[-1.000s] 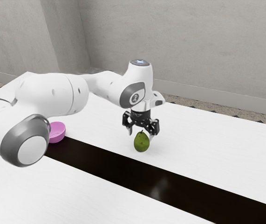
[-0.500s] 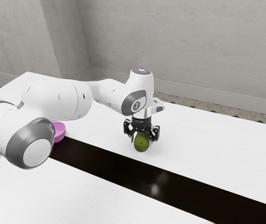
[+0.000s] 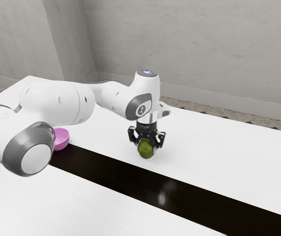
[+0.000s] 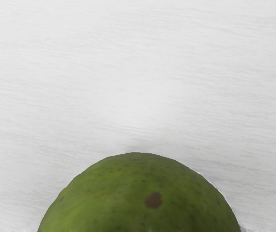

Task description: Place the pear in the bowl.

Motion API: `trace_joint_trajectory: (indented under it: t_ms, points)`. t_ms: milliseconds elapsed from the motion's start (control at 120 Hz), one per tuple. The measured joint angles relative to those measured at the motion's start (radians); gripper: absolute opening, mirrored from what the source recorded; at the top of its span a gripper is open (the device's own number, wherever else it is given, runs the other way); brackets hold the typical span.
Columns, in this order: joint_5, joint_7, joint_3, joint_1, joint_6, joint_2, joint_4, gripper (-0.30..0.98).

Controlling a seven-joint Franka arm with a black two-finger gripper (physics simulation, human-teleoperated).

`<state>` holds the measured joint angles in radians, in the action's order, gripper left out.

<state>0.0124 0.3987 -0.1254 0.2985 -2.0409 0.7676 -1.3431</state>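
In the exterior view, our gripper (image 3: 146, 145) grips the pear (image 3: 146, 149) between its fingers; our pink bowl (image 3: 61, 139) sits well apart on the white table (image 3: 204, 147). In the wrist view, we see the pear's green, brown-spotted curve.

At nine o'clock from the pear (image 3: 146, 149), the bowl (image 3: 62, 138) is partly hidden by the arm (image 3: 56, 103), itself cut off at the exterior view's nine-o'clock edge. In the wrist view, the pear is cut off.
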Motion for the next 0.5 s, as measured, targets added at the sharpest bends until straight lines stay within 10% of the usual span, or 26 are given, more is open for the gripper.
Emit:
trace_joint_trajectory:
  t_ms: [225,500]
  points:
    - [-0.009,0.016,-0.06,-0.026,-0.002,-0.162,-0.176,0.23]
    - [-0.02,0.034,-0.071,-0.309,-0.002,-0.277,-0.289,0.23]
